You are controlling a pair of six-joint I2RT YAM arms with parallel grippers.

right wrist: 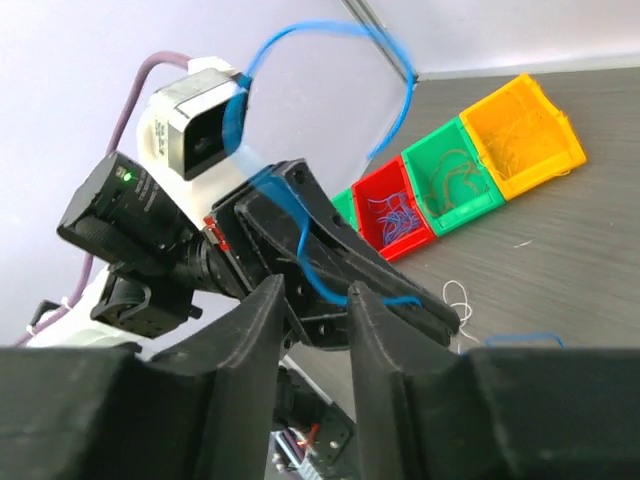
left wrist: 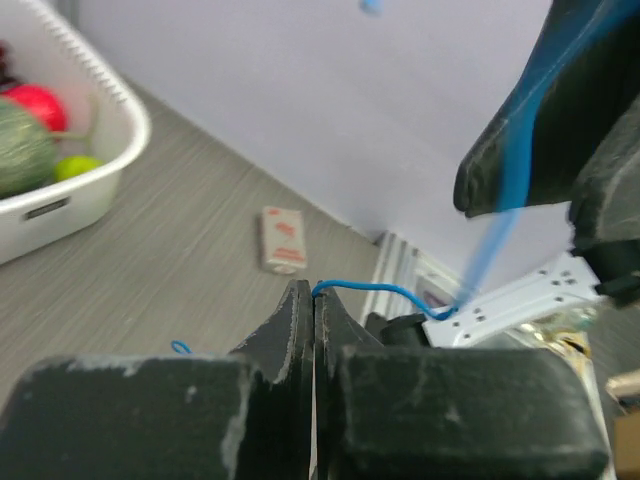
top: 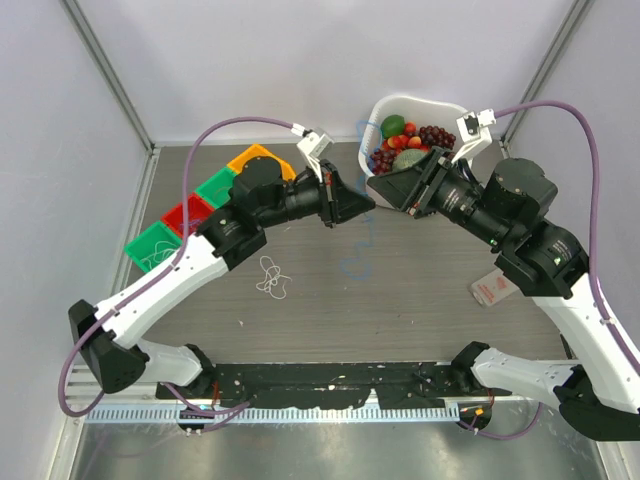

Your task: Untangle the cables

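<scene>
My two grippers meet nose to nose above the middle of the table. The left gripper [left wrist: 315, 292] is shut on a thin blue cable [left wrist: 385, 290] at its very tips. From there the cable bends up along the right gripper's fingers [left wrist: 530, 140]. The right gripper [right wrist: 315, 298] stands a little open. The blue cable [right wrist: 318, 270] crosses its gap and ends at the left gripper's tips [right wrist: 447, 318]. From above, the blue cable [top: 358, 258] hangs down to the table in a loop. A white cable [top: 272, 277] lies loose on the table.
Four small bins stand in a row at the back left: green [top: 152, 246], red [top: 188, 213], green [top: 216, 185] and orange [top: 258, 160], with cables in them. A white basket [top: 392, 105] of fruit stands at the back. A small packet [top: 492, 290] lies at the right.
</scene>
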